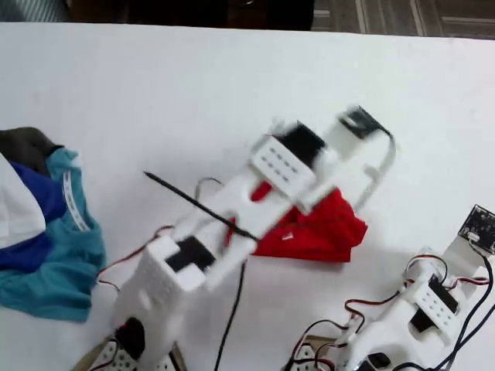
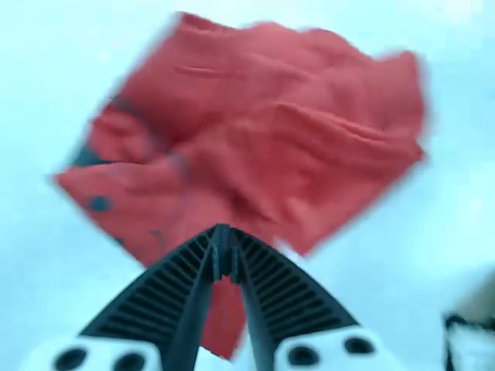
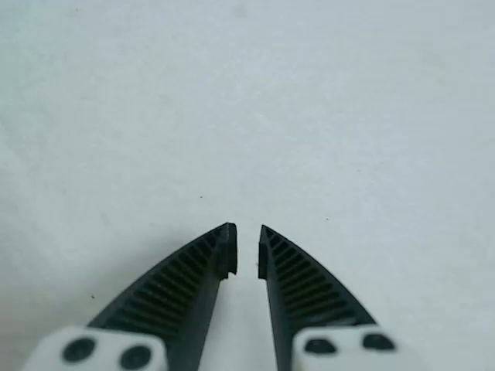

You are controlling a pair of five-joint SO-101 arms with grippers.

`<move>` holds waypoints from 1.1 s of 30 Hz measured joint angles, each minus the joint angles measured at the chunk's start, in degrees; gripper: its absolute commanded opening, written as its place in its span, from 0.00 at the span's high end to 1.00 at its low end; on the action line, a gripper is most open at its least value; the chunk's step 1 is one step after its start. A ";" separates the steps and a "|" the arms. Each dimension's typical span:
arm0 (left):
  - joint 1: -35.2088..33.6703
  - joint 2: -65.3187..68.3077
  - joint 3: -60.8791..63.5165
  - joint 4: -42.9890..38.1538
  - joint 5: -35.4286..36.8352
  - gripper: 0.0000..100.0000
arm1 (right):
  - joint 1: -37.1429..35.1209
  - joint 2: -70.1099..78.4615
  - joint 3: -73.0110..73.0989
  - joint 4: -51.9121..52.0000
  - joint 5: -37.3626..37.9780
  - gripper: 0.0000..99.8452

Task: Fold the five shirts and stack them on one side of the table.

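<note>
A crumpled red shirt lies on the white table, right of centre. My left arm stretches over it from the near left edge. In the left wrist view the left gripper hangs above the red shirt, shut, with its tips touching and nothing pinched at them. The right arm sits folded at the near right corner. The right gripper points at bare table, its fingers almost together with a thin slit between them and nothing held.
A loose pile of shirts lies at the left edge: teal, blue, white and dark grey. Cables run along the near edge between the arm bases. The far half of the table is bare.
</note>
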 measured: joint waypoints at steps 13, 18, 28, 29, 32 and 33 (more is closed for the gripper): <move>1.93 11.60 0.18 -1.76 -0.44 0.97 | 0.00 0.00 0.00 0.00 0.00 0.94; 6.24 11.96 0.18 -0.70 -0.44 0.97 | 0.00 0.00 0.00 0.00 0.00 0.94; 10.29 10.73 0.18 3.43 -0.44 0.97 | 0.00 0.00 0.00 0.00 0.00 0.94; 10.20 9.14 0.18 3.43 -0.44 0.97 | 0.00 0.00 0.00 0.00 0.00 0.94; 8.35 3.78 0.18 3.52 -0.44 0.97 | 0.00 0.00 0.00 0.00 0.00 0.94; 7.12 2.81 0.18 3.43 -0.44 0.97 | 0.00 0.00 0.00 0.00 0.00 0.94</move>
